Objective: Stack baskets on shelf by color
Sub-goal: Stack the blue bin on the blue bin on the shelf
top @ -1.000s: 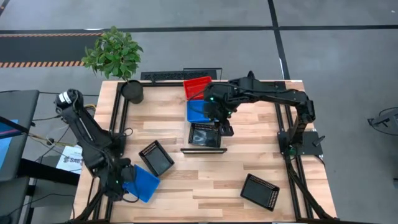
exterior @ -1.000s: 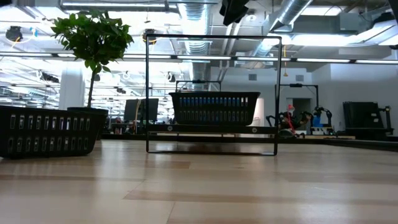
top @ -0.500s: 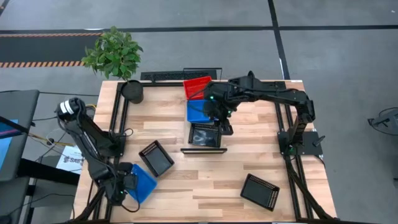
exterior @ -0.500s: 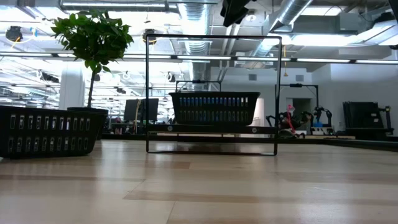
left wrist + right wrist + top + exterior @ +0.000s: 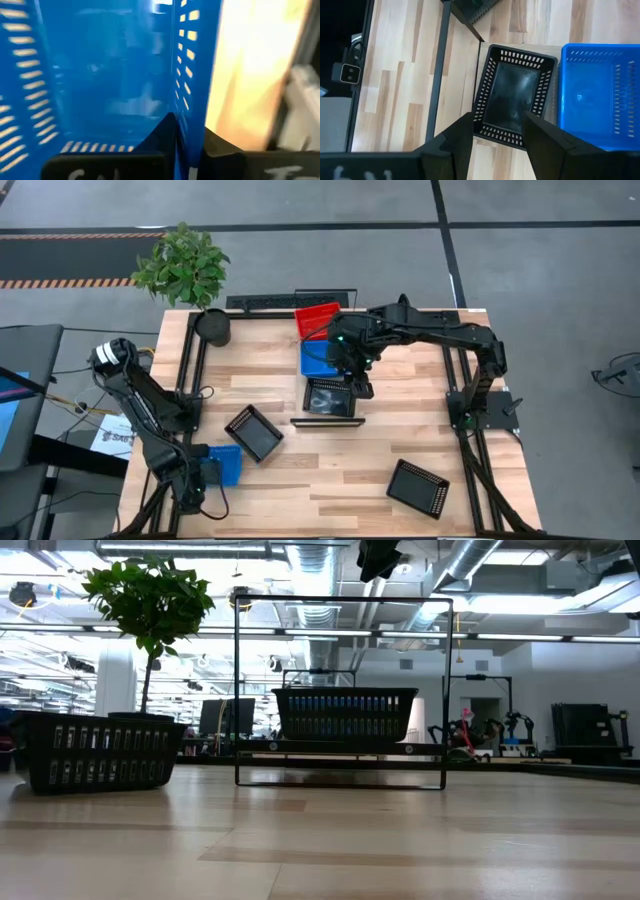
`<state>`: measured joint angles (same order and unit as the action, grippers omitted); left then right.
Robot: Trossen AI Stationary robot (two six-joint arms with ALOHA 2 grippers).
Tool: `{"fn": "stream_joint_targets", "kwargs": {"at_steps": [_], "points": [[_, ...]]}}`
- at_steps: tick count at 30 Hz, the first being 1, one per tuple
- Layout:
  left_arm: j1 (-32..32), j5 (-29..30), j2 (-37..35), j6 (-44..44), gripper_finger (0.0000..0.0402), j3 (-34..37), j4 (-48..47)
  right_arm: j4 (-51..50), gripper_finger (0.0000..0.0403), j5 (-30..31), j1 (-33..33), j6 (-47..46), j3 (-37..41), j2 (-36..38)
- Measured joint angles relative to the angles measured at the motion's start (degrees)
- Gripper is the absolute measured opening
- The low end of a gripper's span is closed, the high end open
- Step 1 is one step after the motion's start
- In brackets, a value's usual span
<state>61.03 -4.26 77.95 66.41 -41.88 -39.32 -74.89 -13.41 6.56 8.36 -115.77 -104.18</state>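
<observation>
High view first: we see the left end effector (image 5: 200, 480) low at the near left corner of the worktop (image 5: 330, 470), closed on the wall of a blue basket (image 5: 225, 464). In the left wrist view its two dark fingers (image 5: 165, 135) clamp the perforated side wall of this blue basket (image 5: 100, 75), one finger inside and one outside, and light wood shows beside the basket.

The right end effector (image 5: 352, 370) hangs above the shelf (image 5: 326, 420) in the middle of the worktop, and its fingers (image 5: 465, 135) stand apart with nothing between them. Below it, in the right wrist view, a black basket (image 5: 512, 97) sits on the shelf, and a second blue basket (image 5: 600, 95) touches it on the far side. In the high view a red basket (image 5: 318, 320) lies tilted behind this second blue basket (image 5: 318, 358), at the far end of the row, and the black one (image 5: 328, 396) is at the near end.

Two more black baskets rest on the worktop: one (image 5: 252, 433) just beside the gripped blue basket, the other (image 5: 418, 488) well apart, near the right front edge. A plant pot (image 5: 212, 326) stands at the far left corner.

In the low view one black basket (image 5: 100, 748) stands at the left and another (image 5: 345, 713) sits on the shelf inside the thin black frame (image 5: 340, 690).
</observation>
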Motion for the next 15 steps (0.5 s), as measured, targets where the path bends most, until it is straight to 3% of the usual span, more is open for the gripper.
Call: {"fn": "stream_joint_targets", "kwargs": {"at_steps": [4, 8, 15], "points": [[-2.0, 0.9, -0.1, 0.8, 0.0001, -5.1, -3.2, 0.3, 0.0186, 0.0, -1.0, 0.0, 0.0, 0.0], [-5.7, 5.6, -0.2, -1.2, 0.0000, -11.9, -12.6, 2.0, 0.0186, -0.2, -3.6, 0.0, 0.0, 0.0], [-17.8, 13.1, -0.4, -10.4, 0.0000, -22.5, -30.4, 8.1, 0.0186, 0.0, -11.0, 0.2, 0.0, -0.1]]}}
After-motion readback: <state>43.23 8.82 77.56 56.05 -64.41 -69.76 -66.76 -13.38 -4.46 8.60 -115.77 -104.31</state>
